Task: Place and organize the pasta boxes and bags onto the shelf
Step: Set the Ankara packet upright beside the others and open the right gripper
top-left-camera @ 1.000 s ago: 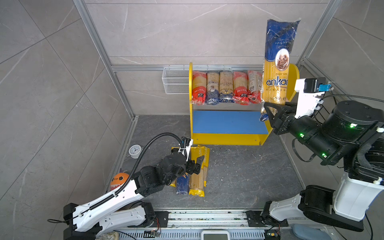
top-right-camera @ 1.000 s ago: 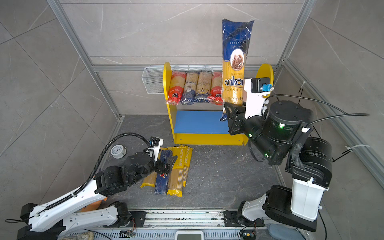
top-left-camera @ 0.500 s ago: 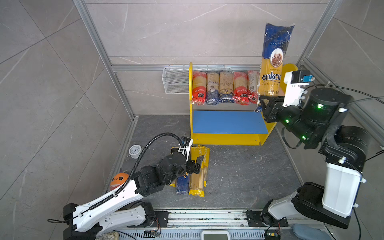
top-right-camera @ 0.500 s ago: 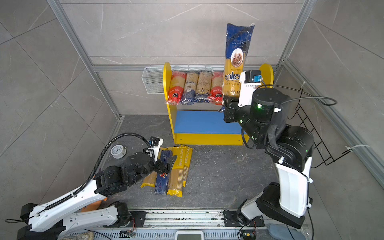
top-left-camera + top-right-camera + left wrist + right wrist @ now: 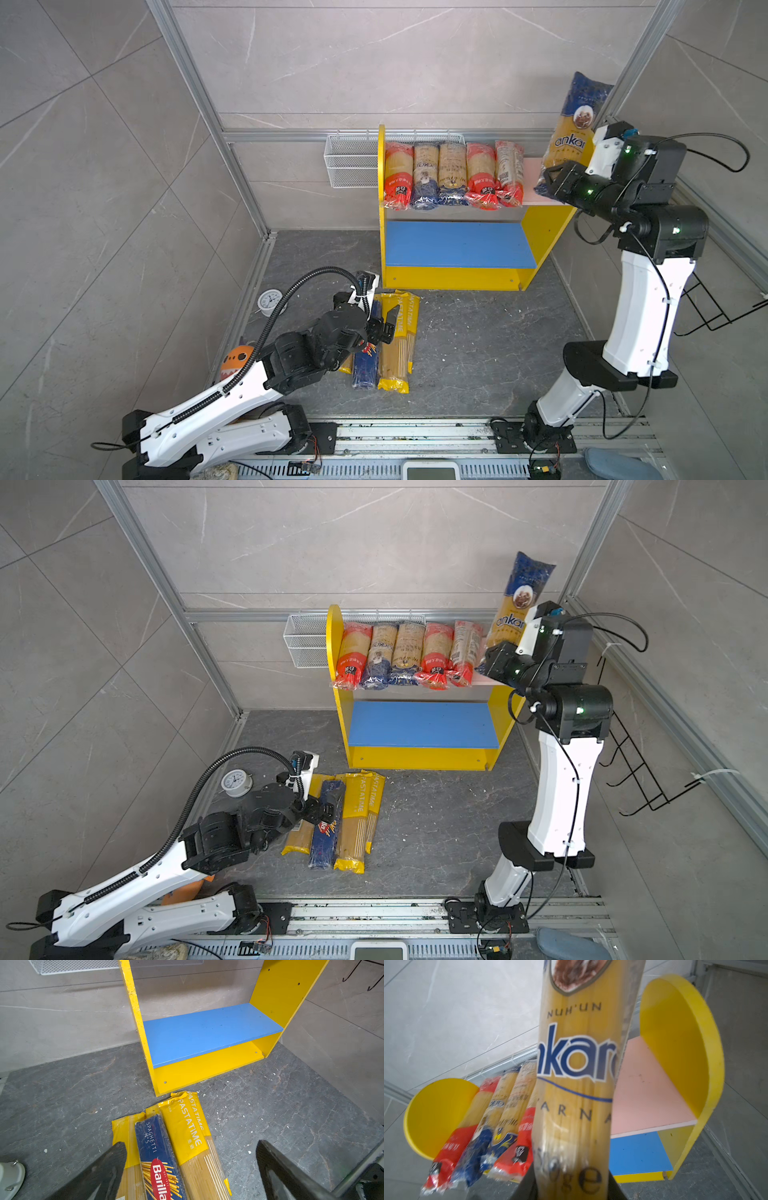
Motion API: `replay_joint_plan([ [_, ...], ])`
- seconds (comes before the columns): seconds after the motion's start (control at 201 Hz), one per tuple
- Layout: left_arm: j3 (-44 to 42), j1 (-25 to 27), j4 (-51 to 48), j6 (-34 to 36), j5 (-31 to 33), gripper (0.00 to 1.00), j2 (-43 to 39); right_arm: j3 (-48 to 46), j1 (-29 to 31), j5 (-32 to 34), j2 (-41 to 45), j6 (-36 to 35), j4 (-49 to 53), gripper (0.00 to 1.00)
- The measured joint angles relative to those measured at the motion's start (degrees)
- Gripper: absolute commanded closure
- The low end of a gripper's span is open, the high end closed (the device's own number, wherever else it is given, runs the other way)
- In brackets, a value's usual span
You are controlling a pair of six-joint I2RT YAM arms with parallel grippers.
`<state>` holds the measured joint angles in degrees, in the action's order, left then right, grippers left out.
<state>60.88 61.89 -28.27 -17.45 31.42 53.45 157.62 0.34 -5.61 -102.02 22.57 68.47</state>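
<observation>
The held Ankara bag (image 5: 577,1076) is blurred in the right wrist view, runs out of frame at both ends, and covers most of the fingers (image 5: 525,1188) clamping it and part of a red-ended pack (image 5: 525,1132) behind. In the left wrist view the frame edge cuts off the Barilla box (image 5: 158,1157) and the yellow packs (image 5: 191,1136) alongside.

Both top views look down on everything; both wrist cameras face the shelf (image 5: 207,1030) closely.

Both arms: white link shells, black joint housings. Left arm (image 5: 216,405): black corrugated conduit (image 5: 326,270). Right arm (image 5: 640,307): thin black cables, green indicator lights (image 5: 588,192). Left gripper (image 5: 190,1142): black tapered fingers (image 5: 108,1167)
</observation>
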Motion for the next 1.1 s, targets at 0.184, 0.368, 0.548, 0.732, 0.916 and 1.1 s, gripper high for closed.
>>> replay_joint_plan([
  [0.184,2.1,-1.1,0.1,1.4,0.0,0.0,2.4,2.1,-2.8,-5.0,-6.8,0.1,-3.0,1.0],
  [0.368,2.9,-3.7,0.2,1.7,-1.4,0.0,5.3,0.1,-4.2,-7.3,-7.6,-1.7,-2.9,1.0],
  [0.548,3.0,-5.7,0.4,1.7,-3.5,0.0,8.0,0.1,-5.1,-6.7,-7.8,-3.9,-3.2,1.0],
  [0.732,3.3,-5.8,0.2,1.7,-5.0,0.0,8.6,0.1,-5.1,-6.2,-9.6,-5.7,-3.1,1.0],
  [0.916,4.3,-5.9,0.2,1.7,-5.1,0.0,7.9,0.1,-5.1,-4.2,-12.9,-6.4,-2.5,0.75],
  [1.1,4.6,-6.0,0.0,1.6,-5.1,0.0,7.1,0.2,-5.0,-2.0,-12.9,-7.7,-4.3,0.18],
])
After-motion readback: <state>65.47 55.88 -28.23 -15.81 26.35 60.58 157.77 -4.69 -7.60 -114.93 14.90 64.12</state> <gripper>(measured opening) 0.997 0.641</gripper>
